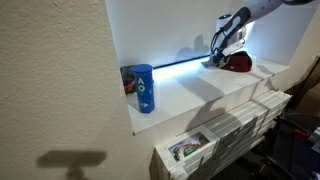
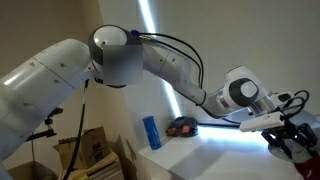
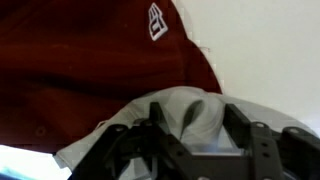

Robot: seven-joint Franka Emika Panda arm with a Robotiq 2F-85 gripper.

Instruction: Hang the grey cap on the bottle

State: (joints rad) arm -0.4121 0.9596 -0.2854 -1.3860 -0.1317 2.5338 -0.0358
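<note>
Barely begun: the gripper (image 3: 192,112) hangs spread open around the grey cap (image 3: 125,118), at nine o'clock of a red cap (image 3: 90,50), grasping nothing; the bottle (image 1: 143,88) stands well apart at eight o'clock

White shelf (image 1: 215,90), textured beige wall (image 1: 50,70).
</note>
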